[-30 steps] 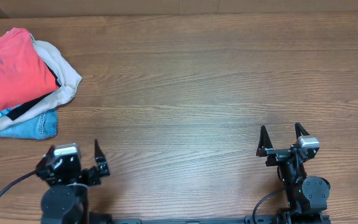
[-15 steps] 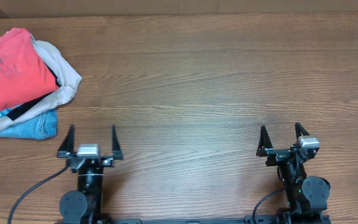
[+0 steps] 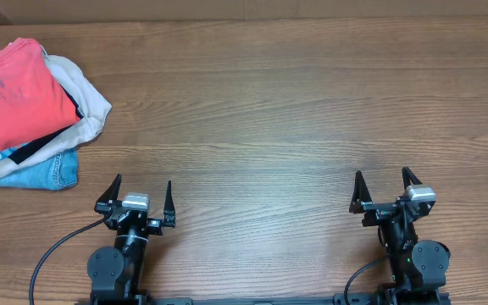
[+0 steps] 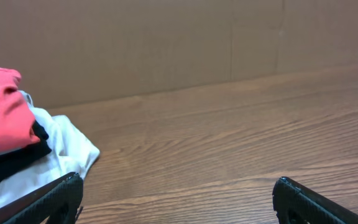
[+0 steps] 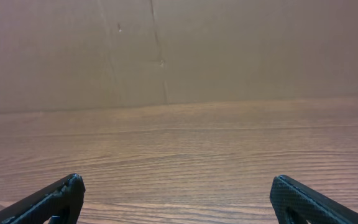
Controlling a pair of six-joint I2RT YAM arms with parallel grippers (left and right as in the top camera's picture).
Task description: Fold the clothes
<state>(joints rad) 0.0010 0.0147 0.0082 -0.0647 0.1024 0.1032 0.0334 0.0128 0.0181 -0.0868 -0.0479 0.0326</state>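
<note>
shirt position: we see the coral-red T-shirt [image 3: 17, 95] at the upper left of the overhead frame, on top of a pile; it shows again at the left edge of the left wrist view [image 4: 2, 111]
pile under it: beige garment [image 3: 83, 97], a dark layer, and the light-blue denim item [image 3: 45, 172] at the bottom; we judge the red one has to come off the pile before folding
left gripper [image 3: 138, 198]: lower left of the overhead frame; jaws spread wide, nothing between them
right gripper [image 3: 383, 189]: lower right of the overhead frame; jaws apart, holding nothing
key relation: shirt lies up and to the left of the left gripper, well apart from it; well across the wooden table [image 3: 295, 102] from the right gripper; we judge the left arm is the nearer 1 of the 2
long axis: bunched into a rough slab; we read its long side as running from lower left to upper right of the overhead frame, slightly tilted
which way it points: lettering faces up and reads roughly level; collar and hem we cannot tell; tag not visible
</note>
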